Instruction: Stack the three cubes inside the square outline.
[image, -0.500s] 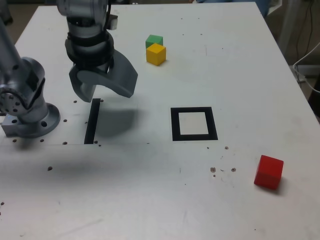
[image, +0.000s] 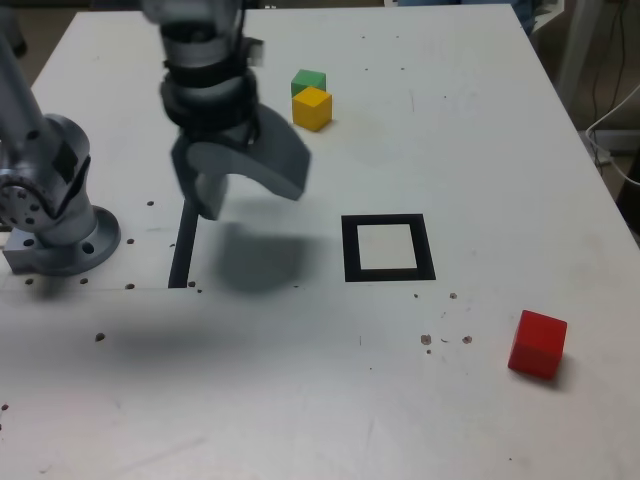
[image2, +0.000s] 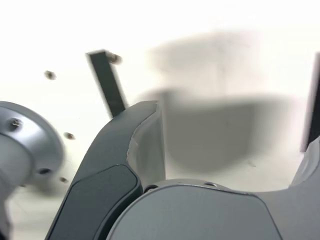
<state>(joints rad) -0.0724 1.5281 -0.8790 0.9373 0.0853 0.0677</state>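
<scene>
In the exterior view my gripper (image: 248, 200) hangs open and empty above the table, between the black strip and the square outline (image: 349, 248). The outline is a black tape frame with a white centre and nothing inside it. The yellow cube (image: 312, 107) and the green cube (image: 309, 81) sit touching at the far side, behind the gripper. The red cube (image: 537, 343) lies alone near the front, at the exterior view's right. The wrist view shows one dark finger (image2: 135, 145) over bare table and no cube.
The straight black strip (image: 184, 243) lies at the exterior view's left of the gripper, also seen in the wrist view (image2: 107, 82). The arm's round metal base (image: 60, 235) stands at the left edge. Small screw holes dot the white table (image: 300, 380).
The gripper has moved toward the exterior view's right, away from the black strip and nearer the square outline. Its jaws stay open. The cubes have not moved.
</scene>
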